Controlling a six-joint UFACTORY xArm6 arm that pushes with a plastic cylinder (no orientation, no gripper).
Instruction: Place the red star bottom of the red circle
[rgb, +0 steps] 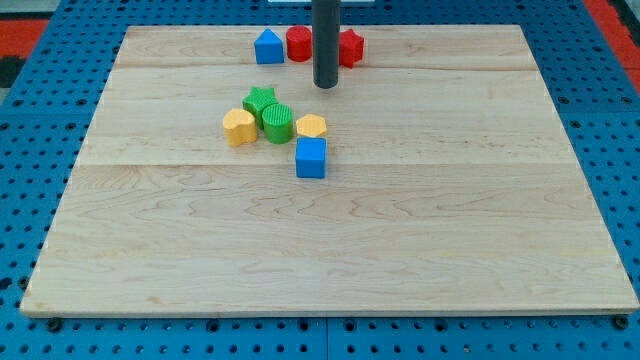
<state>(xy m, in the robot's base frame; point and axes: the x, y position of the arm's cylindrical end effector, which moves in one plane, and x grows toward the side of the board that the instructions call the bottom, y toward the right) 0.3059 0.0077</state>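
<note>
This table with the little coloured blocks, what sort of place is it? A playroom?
More likely a robotics lab bench. A plain wooden board rests on a blue perforated mounting surface, and a dark rod ends at my tip, just below the red circle and red star.

The dark rod (326, 40), cut off at the view's top, partly hides the red star (350, 46).

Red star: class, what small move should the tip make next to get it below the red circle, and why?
Probably slide my tip toward the view's right and top, around the red star. The star sits right of the red circle, and my tip lies below and between them, so it cannot yet push the star downward.
</note>
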